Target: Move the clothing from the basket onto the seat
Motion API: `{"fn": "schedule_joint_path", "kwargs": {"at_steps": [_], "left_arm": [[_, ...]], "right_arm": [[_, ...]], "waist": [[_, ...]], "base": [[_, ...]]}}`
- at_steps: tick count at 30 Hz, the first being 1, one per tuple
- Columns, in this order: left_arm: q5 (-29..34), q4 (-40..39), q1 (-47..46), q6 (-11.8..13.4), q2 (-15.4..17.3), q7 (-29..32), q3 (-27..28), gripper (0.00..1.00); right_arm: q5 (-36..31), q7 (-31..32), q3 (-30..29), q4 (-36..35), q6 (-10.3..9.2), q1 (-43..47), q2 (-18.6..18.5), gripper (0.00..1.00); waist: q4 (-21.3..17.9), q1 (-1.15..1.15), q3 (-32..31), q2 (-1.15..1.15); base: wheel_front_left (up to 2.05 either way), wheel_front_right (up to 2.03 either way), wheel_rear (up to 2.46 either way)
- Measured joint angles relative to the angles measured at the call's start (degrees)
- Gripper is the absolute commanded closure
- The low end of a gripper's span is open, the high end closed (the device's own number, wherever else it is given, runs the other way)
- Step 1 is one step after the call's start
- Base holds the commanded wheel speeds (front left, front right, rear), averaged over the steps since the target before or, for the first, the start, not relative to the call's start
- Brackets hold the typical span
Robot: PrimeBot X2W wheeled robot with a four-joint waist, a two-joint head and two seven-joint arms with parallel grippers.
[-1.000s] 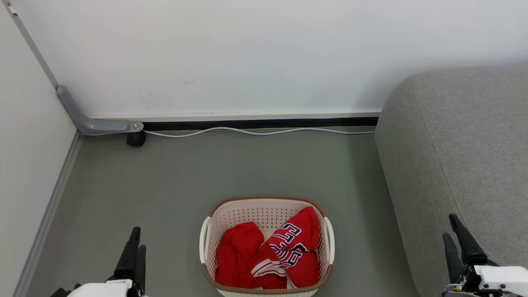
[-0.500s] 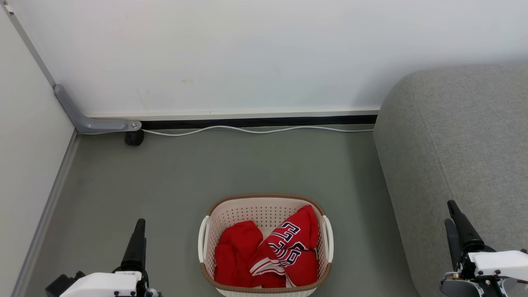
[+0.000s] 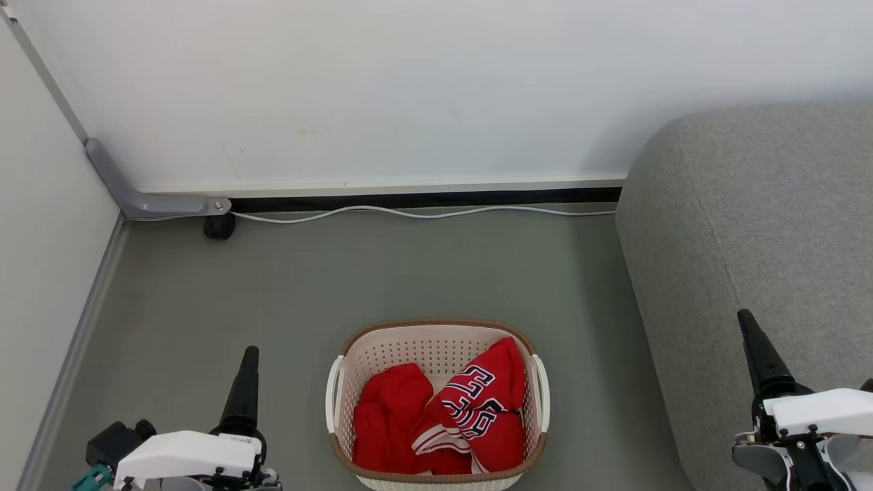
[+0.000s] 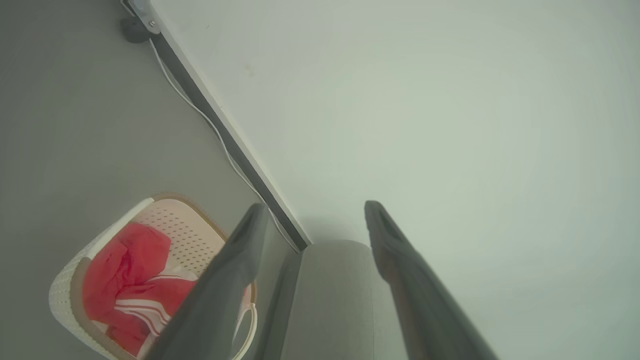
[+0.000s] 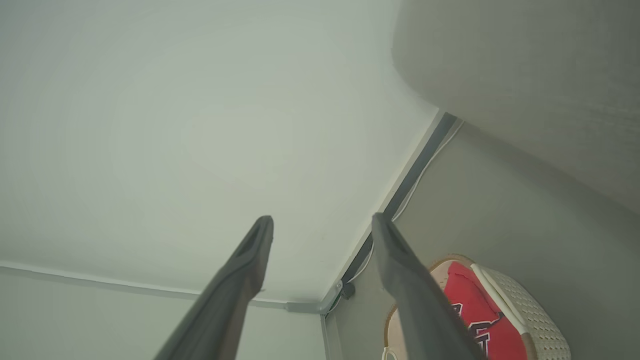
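Head view, and the layout explains itself. The laundry basket stands on the grey floor squarely between the two arms, with the sofa near it on the robot's right, so anything lifted out would have only a short carry to that side.

Both garments lie inside the basket. The plain red garment is slumped low on the left. The jersey is heaped against the right wall, and its peak rises about level with the rim. Being the higher piece and the nearer to the sofa, it looks the easier one to take first.

The left gripper hangs over the floor to the basket's left, and the right gripper shows in front of the sofa's side. Each is well apart from the basket, and their fingers point forward, not down. I take that for a ready stance, with no reach begun.

The wrist views show the jaws of both spread wide and empty, with bare wall showing between the fingers. Each wrist view also catches the basket off to one side, so either arm would have to turn and dip its wrist to aim at it.

A white cable runs along the skirting, well clear of the work.
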Motion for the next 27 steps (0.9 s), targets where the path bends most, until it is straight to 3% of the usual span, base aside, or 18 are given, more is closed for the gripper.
{"fn": "schedule_joint_path", "kwargs": {"at_steps": [16, 27], "left_arm": [[16.33, 0.73, -2.01, 2.71, 0.22, -2.49, -4.42, 0.00], [26.53, 2.24, -3.73, 6.66, 0.38, -4.28, -6.66, 0.00]], "right_arm": [[-15.04, -2.65, 1.65, 0.12, 0.00, -2.01, -1.83, 0.00], [-24.98, -4.44, 4.27, 0.54, 0.00, -3.94, -3.94, 0.00]], "waist": [[-0.24, 0.00, 0.08, 0.00], [-0.45, 0.00, 0.29, 0.00]], "base": [[0.00, 0.00, 0.00], [0.00, 0.00, 0.00]]}}
